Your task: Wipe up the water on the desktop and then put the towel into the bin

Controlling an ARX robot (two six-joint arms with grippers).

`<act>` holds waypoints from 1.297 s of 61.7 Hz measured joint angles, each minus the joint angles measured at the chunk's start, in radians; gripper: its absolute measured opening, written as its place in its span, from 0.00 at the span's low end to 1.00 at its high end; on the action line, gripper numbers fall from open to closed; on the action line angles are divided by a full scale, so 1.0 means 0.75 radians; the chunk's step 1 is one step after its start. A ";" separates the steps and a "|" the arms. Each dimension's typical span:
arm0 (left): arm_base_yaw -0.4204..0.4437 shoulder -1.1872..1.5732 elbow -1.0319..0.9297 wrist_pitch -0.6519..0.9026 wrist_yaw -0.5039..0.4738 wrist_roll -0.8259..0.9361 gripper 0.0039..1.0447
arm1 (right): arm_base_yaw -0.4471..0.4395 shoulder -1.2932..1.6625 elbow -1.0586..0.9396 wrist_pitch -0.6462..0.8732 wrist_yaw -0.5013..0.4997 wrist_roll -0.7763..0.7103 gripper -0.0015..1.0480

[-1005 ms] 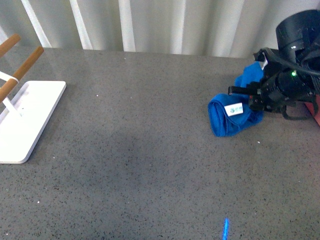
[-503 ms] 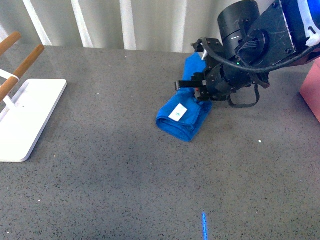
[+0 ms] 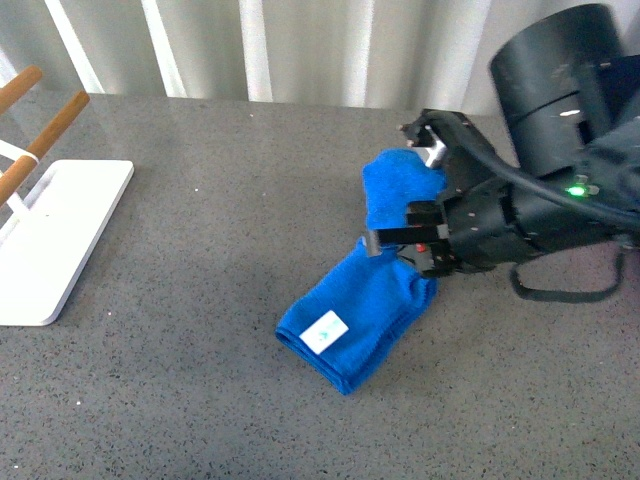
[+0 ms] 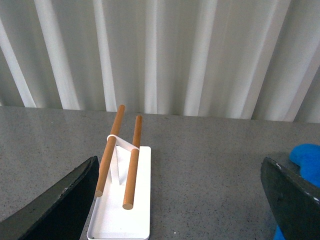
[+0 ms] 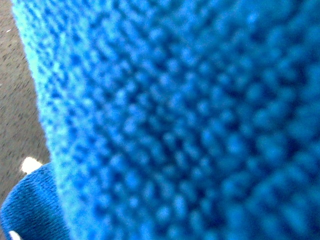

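Observation:
The bright blue towel (image 3: 355, 305) lies stretched on the dark speckled desktop (image 3: 200, 350), its white label (image 3: 325, 332) near the front end. My right gripper (image 3: 420, 235) is shut on the towel's far, bunched-up end and presses it low over the desktop. Blurred blue terry of the towel (image 5: 175, 125) fills the right wrist view and hides the jaws. My left gripper (image 4: 185, 210) hangs open above the desktop with nothing between its fingers, and the towel (image 4: 307, 152) shows at that view's edge. I cannot make out any water. The bin is partly in view at the right edge, behind my right arm.
A white flat rack base (image 3: 50, 240) with two wooden rods (image 3: 40, 130) stands at the left edge of the desktop; the rack base (image 4: 122, 215) also shows between the left fingers. A white corrugated wall (image 3: 300, 50) runs behind the desktop.
My right gripper has dragged the towel from the far right leftward, then toward the front. The towel has gone from a tight roll to a longer, stretched shape.

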 joint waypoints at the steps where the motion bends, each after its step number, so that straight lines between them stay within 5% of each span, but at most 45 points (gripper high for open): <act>1: 0.000 0.000 0.000 0.000 0.000 0.000 0.94 | -0.012 -0.031 -0.030 0.002 -0.002 -0.003 0.04; 17: 0.000 0.000 0.000 0.000 0.000 0.000 0.94 | -0.259 -0.358 -0.117 -0.117 0.013 -0.151 0.04; 42: 0.000 0.000 0.000 0.000 0.000 0.000 0.94 | -0.450 -0.615 0.274 -0.361 0.080 -0.291 0.04; 67: 0.000 0.000 0.000 0.000 -0.001 0.000 0.94 | -0.852 -0.443 0.526 -0.616 0.231 -0.365 0.04; 80: 0.000 0.000 0.000 0.000 0.000 0.000 0.94 | -0.956 -0.314 0.519 -0.652 0.255 -0.345 0.04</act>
